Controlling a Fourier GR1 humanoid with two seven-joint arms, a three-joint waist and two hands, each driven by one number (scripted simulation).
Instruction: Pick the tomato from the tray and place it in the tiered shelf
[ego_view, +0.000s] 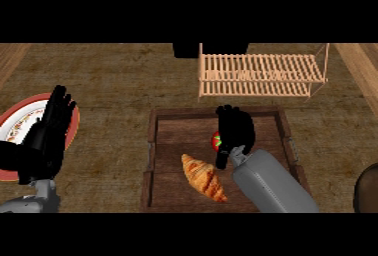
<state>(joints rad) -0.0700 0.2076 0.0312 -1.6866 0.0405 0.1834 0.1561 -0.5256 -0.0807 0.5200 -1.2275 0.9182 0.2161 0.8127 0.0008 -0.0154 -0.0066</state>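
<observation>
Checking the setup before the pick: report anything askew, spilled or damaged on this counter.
Nothing stands out. The croissant lies flat in the wooden tray, the tomato sits beside it, mostly hidden under the right hand, and the tiered shelf stands upright behind. The left hand rests open over a plate.

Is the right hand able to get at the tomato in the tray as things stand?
Probably yes. The right hand is already over the tray, directly above the tomato and partly hiding it. The croissant lies apart, nearer the robot, not in the way.
</observation>
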